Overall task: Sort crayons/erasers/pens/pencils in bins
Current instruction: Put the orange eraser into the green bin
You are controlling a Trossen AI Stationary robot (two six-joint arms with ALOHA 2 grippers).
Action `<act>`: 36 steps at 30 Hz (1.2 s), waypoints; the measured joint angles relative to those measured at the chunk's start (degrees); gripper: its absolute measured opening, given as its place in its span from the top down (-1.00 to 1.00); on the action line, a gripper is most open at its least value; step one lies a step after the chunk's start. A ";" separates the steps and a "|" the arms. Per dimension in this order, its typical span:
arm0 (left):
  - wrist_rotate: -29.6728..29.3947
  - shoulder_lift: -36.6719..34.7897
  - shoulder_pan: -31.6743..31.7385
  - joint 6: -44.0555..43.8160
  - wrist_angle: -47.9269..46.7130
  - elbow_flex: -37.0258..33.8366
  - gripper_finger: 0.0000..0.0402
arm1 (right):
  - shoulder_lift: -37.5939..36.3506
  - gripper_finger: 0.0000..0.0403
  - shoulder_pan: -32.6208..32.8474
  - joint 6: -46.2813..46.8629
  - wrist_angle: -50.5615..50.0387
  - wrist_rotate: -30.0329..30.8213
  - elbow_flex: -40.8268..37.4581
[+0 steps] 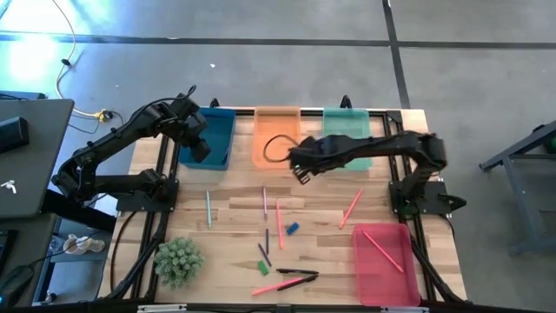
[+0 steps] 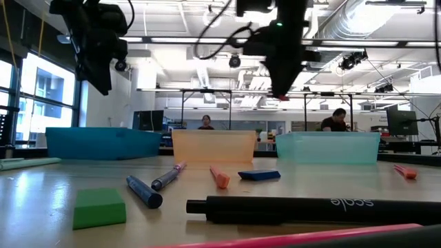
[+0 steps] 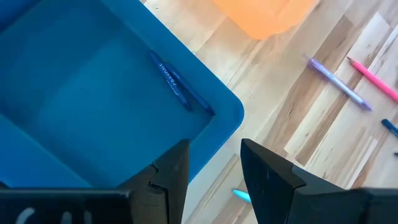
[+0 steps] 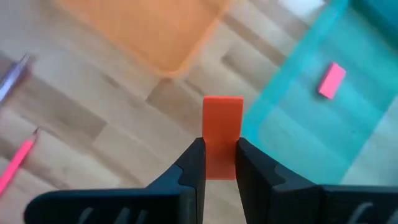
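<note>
My right gripper (image 4: 221, 163) is shut on a red-orange eraser (image 4: 222, 121), above the bare wood between the orange bin (image 1: 276, 130) and the green bin (image 1: 349, 129); it also shows in the low view. A pink eraser (image 4: 331, 81) lies in the green bin. My left gripper (image 3: 214, 168) is open and empty above the near right corner of the blue bin (image 1: 215, 135), where a blue pen (image 3: 177, 87) lies on the floor. The red-pink bin (image 1: 382, 261) stands at the near right and holds a pink stick. My right gripper pinches the red-orange eraser between its two fingers, on the two long sides of the end nearest the wrist (image 4: 221, 167). The rest of the block sticks out past the fingertips. The fingers point down (image 2: 282, 86), and the eraser is lifted clear of the table.
Pink and purple sticks, a blue eraser (image 1: 292, 229), a green eraser (image 1: 262, 267) and black pens (image 1: 295, 274) lie scattered on the table's middle and near part. A small green plant (image 1: 178, 259) stands at the near left. People sit in the room beyond the table.
</note>
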 joint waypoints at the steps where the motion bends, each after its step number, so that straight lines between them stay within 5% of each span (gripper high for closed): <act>1: 0.00 0.00 -0.02 -0.77 0.04 -0.01 0.35 | -2.12 0.74 -0.68 0.18 1.51 0.00 -2.43; 14: -0.02 0.00 -0.82 -11.81 1.41 -0.01 0.35 | -22.99 0.74 -13.13 -1.49 18.07 -2.02 -25.63; 36: -3.73 0.04 -19.51 -36.19 17.56 -0.02 0.35 | -23.28 0.74 -25.50 -15.61 26.28 -11.06 -37.03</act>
